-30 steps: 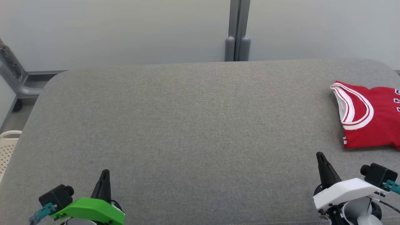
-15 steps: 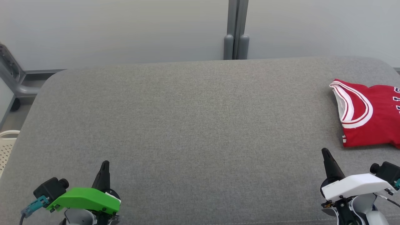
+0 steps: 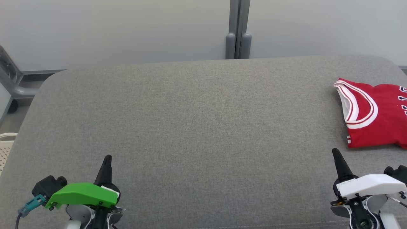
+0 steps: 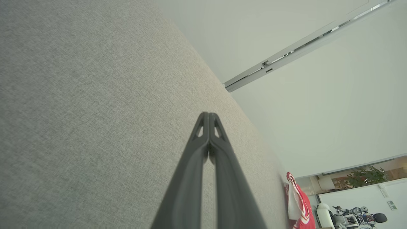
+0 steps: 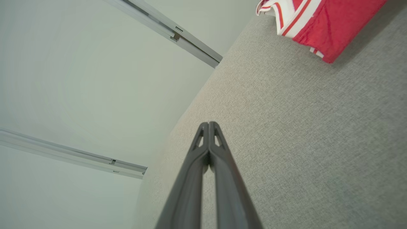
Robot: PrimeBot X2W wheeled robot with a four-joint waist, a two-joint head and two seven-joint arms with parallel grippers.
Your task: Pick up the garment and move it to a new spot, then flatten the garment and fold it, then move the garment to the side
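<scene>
Fingers of the right gripper (image 3: 335,152) are pressed together with nothing between them, over the grey padded surface (image 3: 197,121). The folded red garment (image 3: 376,116) with white trim lies flat just ahead of their tips and slightly to the outer side, apart from them. The left gripper (image 3: 107,158) is likewise closed and empty, well apart from the garment across the surface, with a pale basket (image 3: 5,148) beyond the surface's edge on its outer side.
</scene>
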